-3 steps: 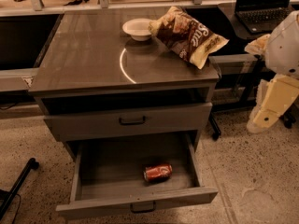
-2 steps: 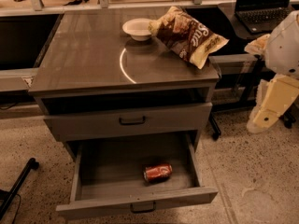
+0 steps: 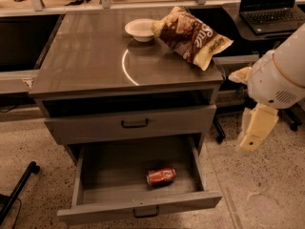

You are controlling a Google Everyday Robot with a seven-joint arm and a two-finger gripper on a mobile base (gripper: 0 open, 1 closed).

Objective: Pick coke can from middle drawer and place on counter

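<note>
At 3 o'clock of the cabinet, outside it, the gripper point(image 3: 257, 128) is seen hanging from the arm, pointed down. It is open, and nothing is seen held. The coke can point(image 3: 161, 176) is shown on its side on the floor of the open middle drawer point(image 3: 114, 180), approx. centre-right, at 8 o'clock from the gripper and well apart.

Risks:
- A lying can may be rolled by a glancing touch, esp. toward the drawer front.
- The drawer's right wall may be struck on approach.
- On the counter point(image 3: 81, 66), the chip bag point(image 3: 190, 35) and bowl point(image 3: 141, 29) crowd the 1 o'clock part and may be knocked at placement.
</note>
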